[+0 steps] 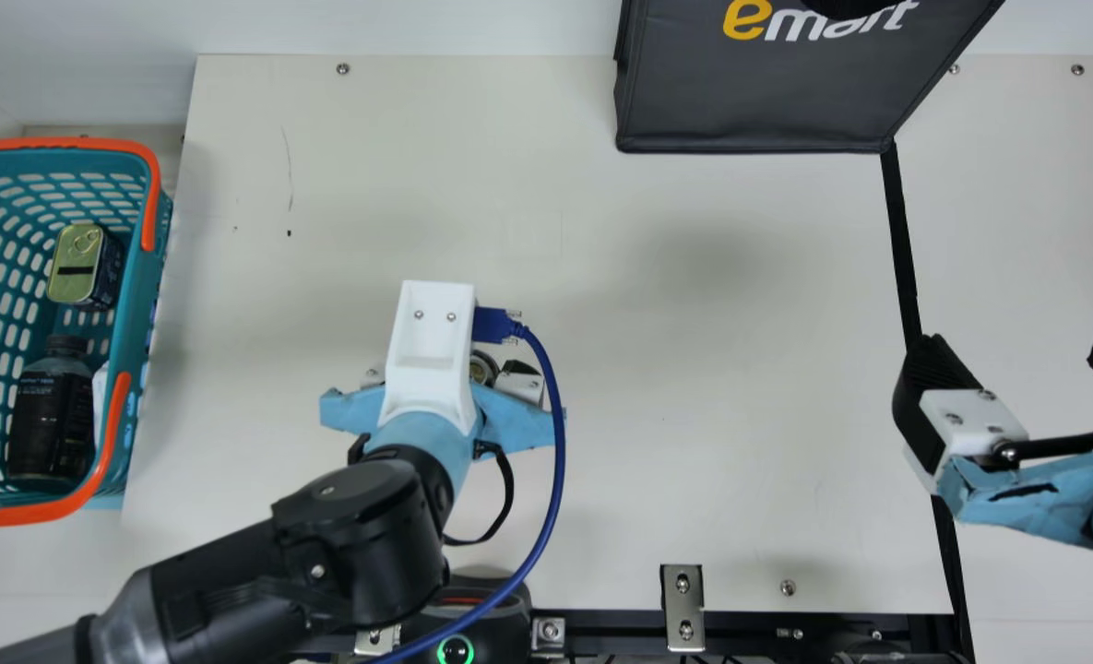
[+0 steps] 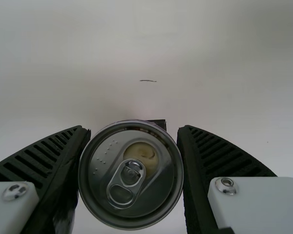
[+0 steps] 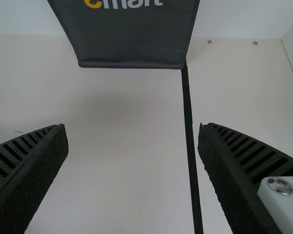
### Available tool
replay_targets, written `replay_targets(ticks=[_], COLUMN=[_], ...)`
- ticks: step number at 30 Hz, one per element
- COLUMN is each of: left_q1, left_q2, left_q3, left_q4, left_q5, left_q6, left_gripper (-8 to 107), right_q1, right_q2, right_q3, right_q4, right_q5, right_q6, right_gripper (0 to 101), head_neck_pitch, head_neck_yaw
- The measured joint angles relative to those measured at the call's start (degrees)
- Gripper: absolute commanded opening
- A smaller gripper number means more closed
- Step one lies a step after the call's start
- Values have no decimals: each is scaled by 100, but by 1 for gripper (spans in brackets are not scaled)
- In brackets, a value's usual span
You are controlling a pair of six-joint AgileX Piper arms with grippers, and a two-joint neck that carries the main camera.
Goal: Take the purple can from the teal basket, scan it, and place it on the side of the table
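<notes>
Within the left hand's (image 1: 516, 415) grip sits a silver-lidded can (image 2: 131, 174), seemingly tan-mouthed; right hand (image 1: 1018, 349) gapes empty.

The bag (image 3: 127, 41) stood at the tabletop's (image 3: 127, 151) far edge, a black strip (image 3: 189, 131) running from its corner. The right gripper's (image 1: 1015, 343) fingers (image 3: 34, 168) were spread wide. Two screws (image 3: 209, 42) sat near that edge.

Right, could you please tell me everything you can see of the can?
The can has a round, silvery, metal-looking lid with a raised rim, pull tab, small raised dots and a tan patch beside the tab. The left gripper grips it between black ribbed fingers, lid facing the wrist camera. I can't tell whether it touches the table.
</notes>
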Motion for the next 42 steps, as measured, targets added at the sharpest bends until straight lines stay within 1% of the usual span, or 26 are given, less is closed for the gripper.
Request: replay_targets(ticks=[4, 10, 14, 18, 21, 33, 42], left_q1=[0, 112, 234, 440, 602, 1467, 2064], left_q2=[-198, -526, -730, -922, -1029, -1213, -1201], left_q3=[94, 311, 471, 599, 671, 686, 639], left_q4=[-52, -344, -677, -1141, -1535, -3148, -4217], left_q5=[-168, -533, -782, -1043, -1142, -1132, -935], left_q6=[462, 1448, 2246, 3135, 3839, 6870, 9017], left_gripper=[-8, -8, -8, -8, -8, -8, -8], right_q1=[0, 0, 0, 0, 0, 0, 0], right_q2=[0, 0, 0, 0, 0, 0, 0], right_q3=[0, 0, 0, 0, 0, 0, 0], right_q4=[0, 0, 0, 0, 0, 0, 0], right_q5=[0, 0, 0, 0, 0, 0, 0], right_q6=[0, 0, 0, 0, 0, 0, 0], right_gripper=[95, 95, 95, 95, 95, 95, 95], head_neck_pitch=[0, 0, 0, 0, 0, 0, 0], head_neck_yaw=[0, 0, 9, 0, 0, 0, 0])
